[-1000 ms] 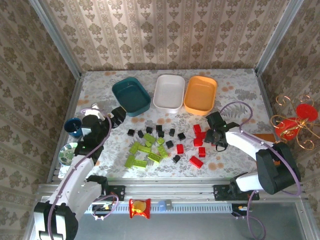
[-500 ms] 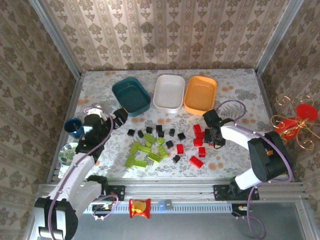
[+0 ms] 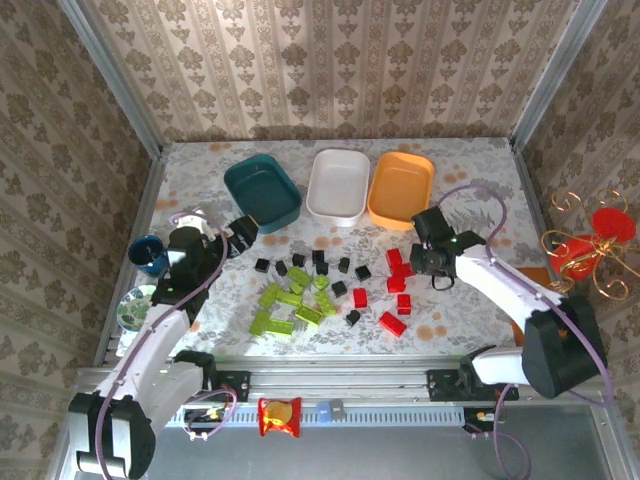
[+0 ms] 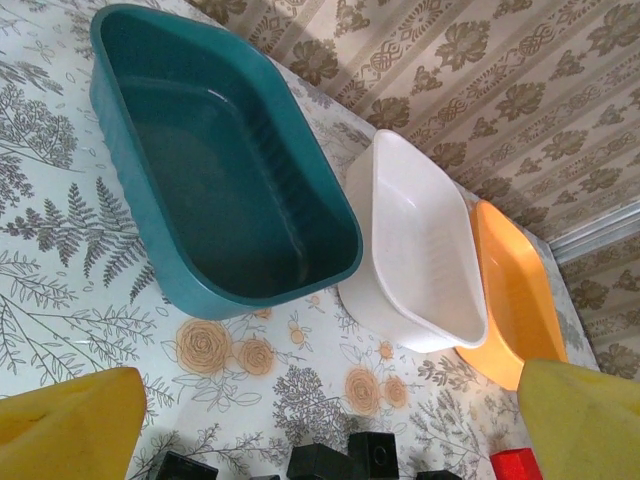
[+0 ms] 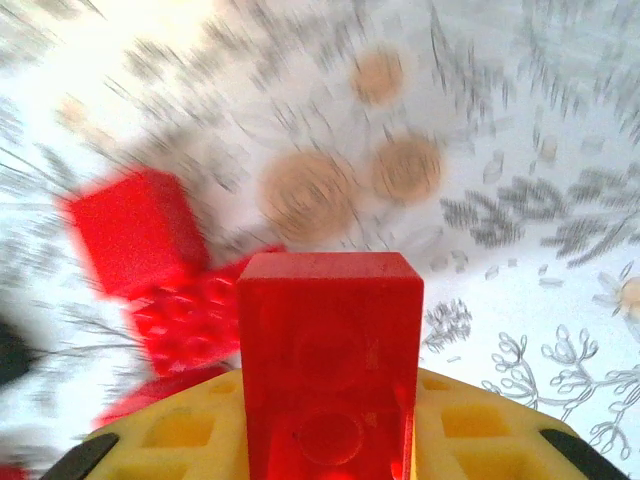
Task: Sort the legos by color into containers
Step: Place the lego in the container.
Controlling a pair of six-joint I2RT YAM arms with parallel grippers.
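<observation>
Now that the right gripper (image 5: 330, 440) has clamped a red brick (image 5: 330, 350) off the red pile | orange tray (image 3: 400, 190) just ahead | left gripper (image 4: 300, 425) wide open, idle.

Green legos (image 3: 292, 304), black legos (image 3: 318, 266) and red legos (image 3: 396, 287) are lying near; teal tray (image 3: 262, 192), white tray (image 3: 338, 185) and orange tray (image 3: 400, 189) are sitting far.

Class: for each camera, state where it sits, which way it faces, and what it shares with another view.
Top external: overhead, behind both arms, facing the table.
Left wrist: faces the teal tray; yellow fingers at the bottom.
Right wrist: looks down at a gripped red brick.
Shared: the teal tray appears in top and left views.
</observation>
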